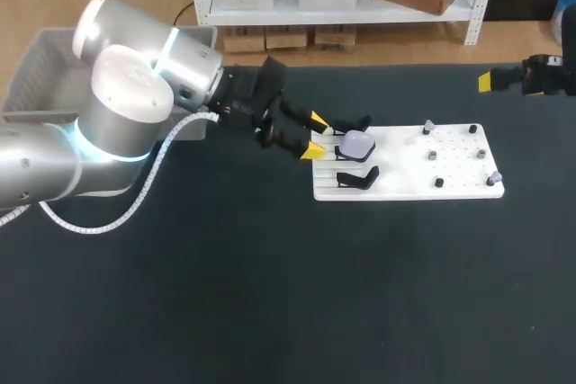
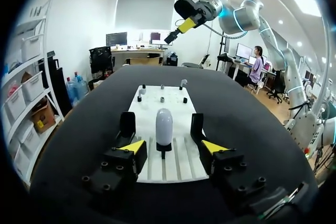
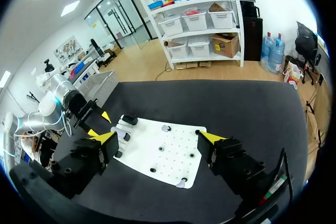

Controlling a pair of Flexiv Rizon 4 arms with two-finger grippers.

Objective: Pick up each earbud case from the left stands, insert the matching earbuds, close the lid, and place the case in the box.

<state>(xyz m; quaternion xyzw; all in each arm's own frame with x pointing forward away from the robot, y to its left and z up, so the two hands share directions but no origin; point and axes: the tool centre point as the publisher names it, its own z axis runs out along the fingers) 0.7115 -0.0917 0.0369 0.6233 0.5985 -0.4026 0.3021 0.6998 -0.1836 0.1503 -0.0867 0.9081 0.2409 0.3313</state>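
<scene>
A white earbud case (image 1: 357,144) stands upright on the middle stand at the left end of the white board (image 1: 405,188). In the left wrist view the case (image 2: 164,124) is just ahead of my left gripper (image 2: 173,148) and centred on the gap between its fingers. The yellow tips stand apart on either side and do not touch it. From above, the left gripper (image 1: 314,135) is at the board's left edge. Small earbuds (image 1: 432,155) sit on pegs across the board's right half. My right gripper (image 3: 158,137) hangs open above the table, to the right of the board (image 3: 163,153), holding nothing.
Black empty stands (image 1: 357,177) (image 1: 358,122) flank the case on the board. A grey box (image 1: 54,74) sits at the table's far left corner, behind my left arm. My right gripper (image 1: 490,81) is over the table's far right edge.
</scene>
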